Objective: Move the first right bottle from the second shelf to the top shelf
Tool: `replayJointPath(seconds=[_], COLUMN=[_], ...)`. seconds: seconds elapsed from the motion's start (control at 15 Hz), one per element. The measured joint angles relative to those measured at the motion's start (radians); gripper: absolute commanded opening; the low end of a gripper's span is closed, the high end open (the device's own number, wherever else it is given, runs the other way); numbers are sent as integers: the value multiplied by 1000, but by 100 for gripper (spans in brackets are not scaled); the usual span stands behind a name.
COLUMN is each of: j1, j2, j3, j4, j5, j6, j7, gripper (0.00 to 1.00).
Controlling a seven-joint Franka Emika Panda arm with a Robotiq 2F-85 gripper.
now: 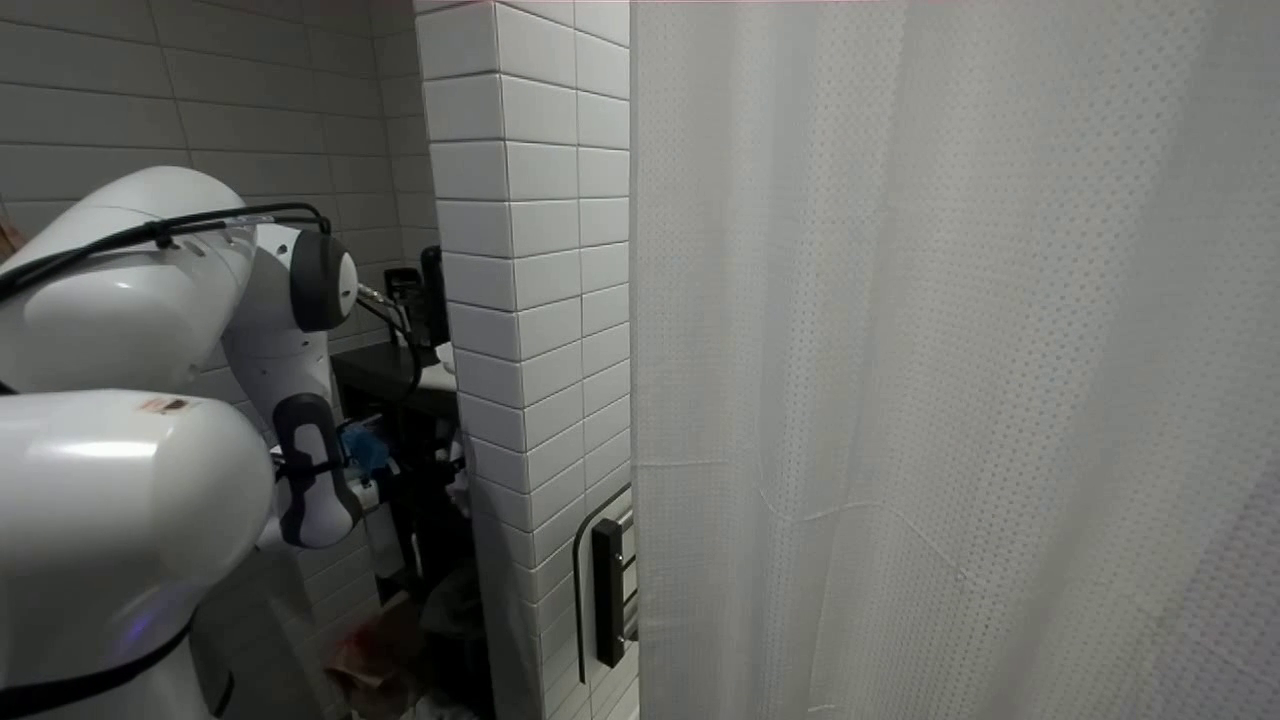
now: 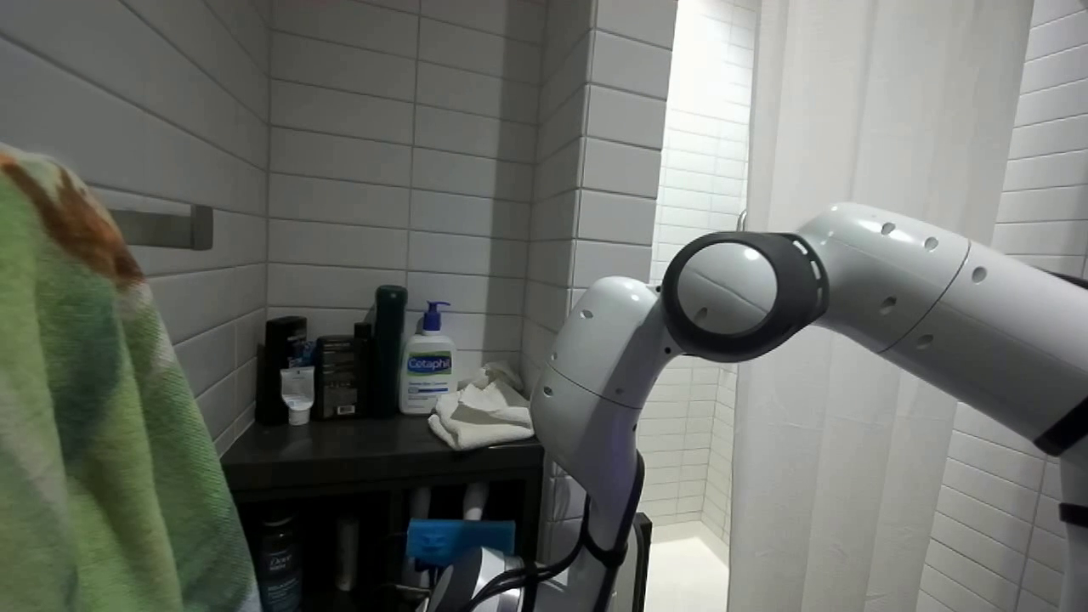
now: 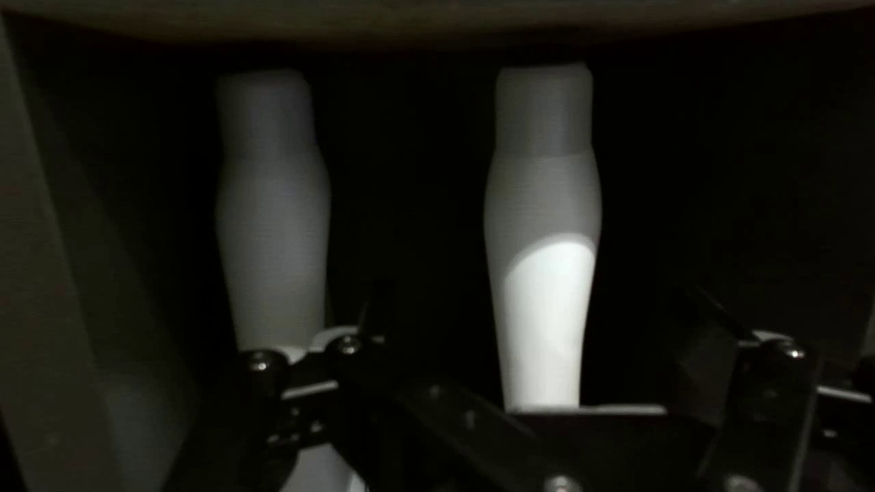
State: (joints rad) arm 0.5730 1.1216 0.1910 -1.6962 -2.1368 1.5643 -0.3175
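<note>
Down on the 2nd shelf (image 3: 41,287), the left bottle (image 3: 272,205) stands dim, its foot hidden behind the hand (image 3: 547,335). A little apart from it, the right bottle (image 3: 545,225), which I take to be the task's, stands upright, its lower part brightly lit. The hand is spread wide, and from the wrist that bottle shows between its 2 sides; I can't tell whether they touch it. By my reading the lining-up is close to done, while the grip, the drawing-out, the lift and the setting-down on the top shelf (image 2: 357,435) are all left.

Across an exterior view, from the left, hangs a fuzzy towel (image 2: 127,408) in green and brown. On the top shelf come a small white tube (image 2: 297,393) standing on its cap; a squarish dark bottle (image 2: 337,374); a slim dark green bottle (image 2: 389,357) with a rounded top; a smooth white pump bottle (image 2: 427,365) with a blue head. Below these, the left and the right bottle look smooth and pale, swelling under the cap and narrowing downward. A crumpled soft cloth (image 2: 484,416), the glossy white arm (image 2: 595,374) and a thin curtain (image 2: 841,382) in loose folds follow.
</note>
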Motion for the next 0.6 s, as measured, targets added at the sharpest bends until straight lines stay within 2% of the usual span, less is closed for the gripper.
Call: replayJointPath(seconds=[0.6], j1=[-4], j2=[4], j3=[-10], j4=[38], j5=[0], j6=[49], j7=[-62], gripper=[100])
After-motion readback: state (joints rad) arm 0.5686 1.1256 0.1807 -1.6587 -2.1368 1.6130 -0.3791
